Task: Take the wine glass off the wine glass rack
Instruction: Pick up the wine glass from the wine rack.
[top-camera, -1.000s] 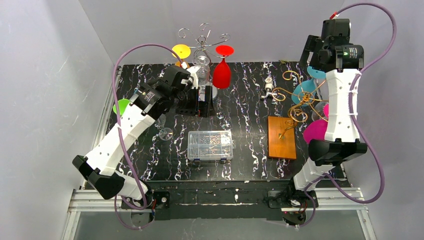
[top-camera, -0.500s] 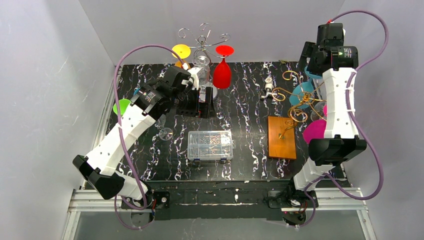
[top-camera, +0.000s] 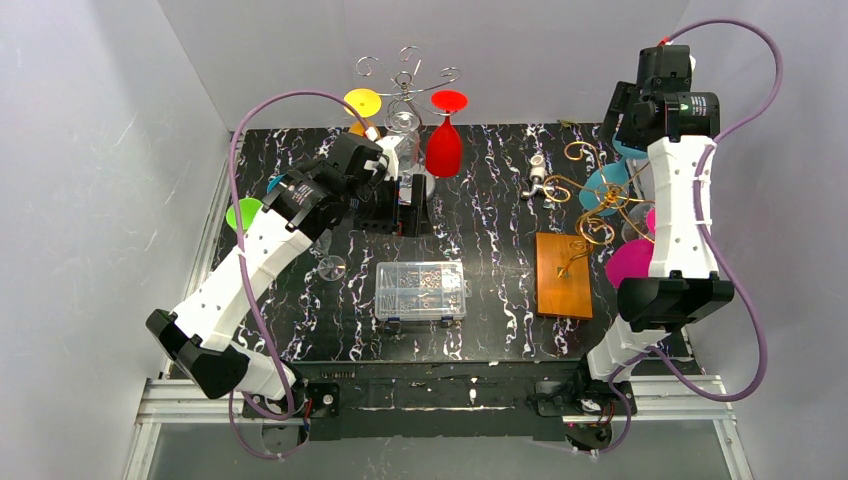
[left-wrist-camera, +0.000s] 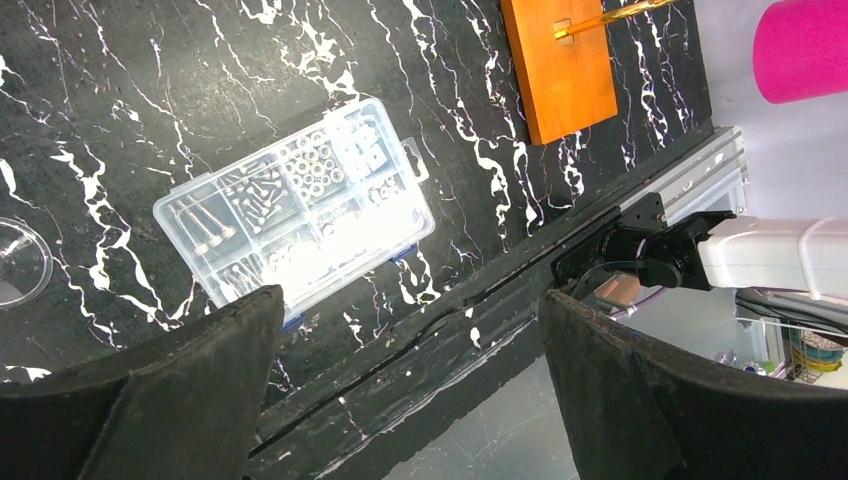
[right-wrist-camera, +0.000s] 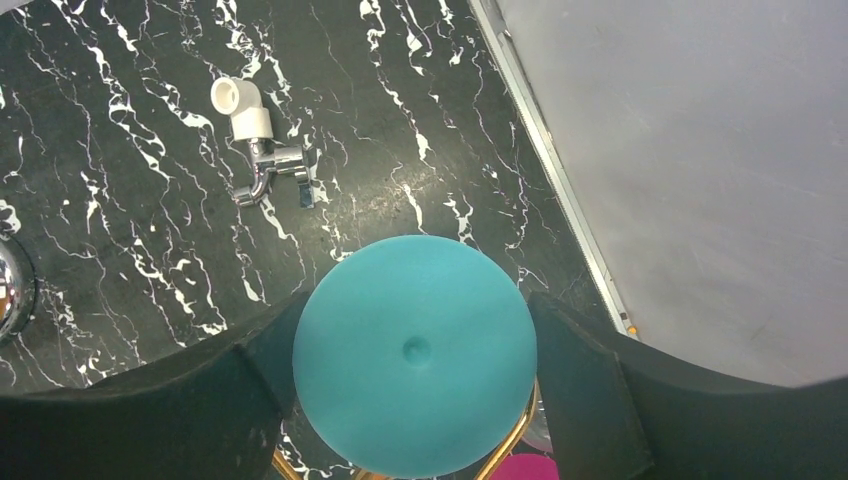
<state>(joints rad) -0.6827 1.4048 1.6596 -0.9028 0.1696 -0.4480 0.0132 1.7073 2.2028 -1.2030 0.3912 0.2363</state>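
A teal wine glass hangs upside down on the gold wire wine glass rack (top-camera: 592, 205) at the right; its bowl (top-camera: 606, 186) shows in the top view. In the right wrist view its round teal foot (right-wrist-camera: 415, 350) fills the space between my fingers. My right gripper (right-wrist-camera: 415, 322) is closing on that foot, with a black finger (right-wrist-camera: 225, 385) against each side of the rim. From above, my right gripper (top-camera: 630, 142) sits high over the rack's far end. My left gripper (top-camera: 400, 208) stands open and empty near the silver rack (top-camera: 405, 78).
A magenta glass (top-camera: 630, 260) hangs at the gold rack's near side, beside the wooden base (top-camera: 564, 274). Red (top-camera: 444, 145) and yellow (top-camera: 363, 102) glasses hang on the silver rack. A clear parts box (top-camera: 421, 290) and a pipe fitting (top-camera: 538, 175) lie on the table. The right wall is close.
My right gripper has come down slightly over the gold rack, and its jaws have narrowed onto the teal foot. The left arm has barely moved.
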